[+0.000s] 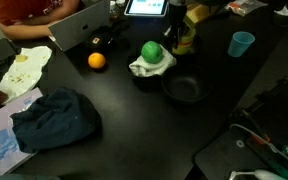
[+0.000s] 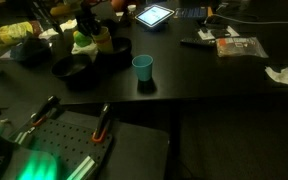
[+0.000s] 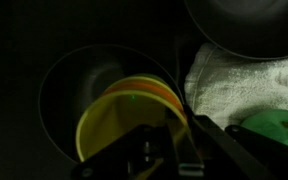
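Tool (image 3: pixel 174 135) points down, clasping yellow cup (image 3: pixel 112 122)

In your wrist view's centre you see a yellow round plastic cup (image 3: pixel 109 125), orange along its far edge; at three o'clock a white waffle-textured cloth towel (image 3: pixel 234 85); at four o'clock a green ball (image 3: pixel 276 130).

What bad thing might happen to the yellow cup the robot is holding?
1. The gripper seems to pinch only the rim of the yellow-orange plastic cup, so the cup may slip or tip.
2. The cup hangs over the dark round bowl, close to the white towel under the green ball. A sideways swing might snag the towel.
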Robot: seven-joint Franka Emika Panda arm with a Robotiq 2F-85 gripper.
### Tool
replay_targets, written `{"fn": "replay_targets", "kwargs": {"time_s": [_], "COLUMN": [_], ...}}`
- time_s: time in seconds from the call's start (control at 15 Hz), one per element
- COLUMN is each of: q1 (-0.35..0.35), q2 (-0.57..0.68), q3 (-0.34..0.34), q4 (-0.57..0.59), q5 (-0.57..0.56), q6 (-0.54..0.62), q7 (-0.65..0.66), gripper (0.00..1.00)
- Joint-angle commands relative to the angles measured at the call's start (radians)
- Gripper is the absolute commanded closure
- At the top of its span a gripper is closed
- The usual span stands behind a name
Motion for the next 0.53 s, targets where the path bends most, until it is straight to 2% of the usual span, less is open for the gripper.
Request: {"fn": "replay_targets", "kwargs": {"time_s": [0.0,0.2,0.27,0.33,0.47], "q1": [0.03,0.055,0.062,0.067,0.073], "q2": [0.033,0.044,0.047,0.048,0.046], "q3": [-0.027,-0.053,-0.062,-0.067,-0.074], "q4": [0.045,0.063,0.067,0.071,0.077], "q5": [0.005,-0.024,-0.032,-0.03,-0.025], "q6": [0.001,-0.014,-0.018,-0.025,-0.042], "q7": [-0.04,-0.037,-0.034,-0.033,-0.031], "gripper": [0.95,0.93,0.68,0.65,0.51]}}
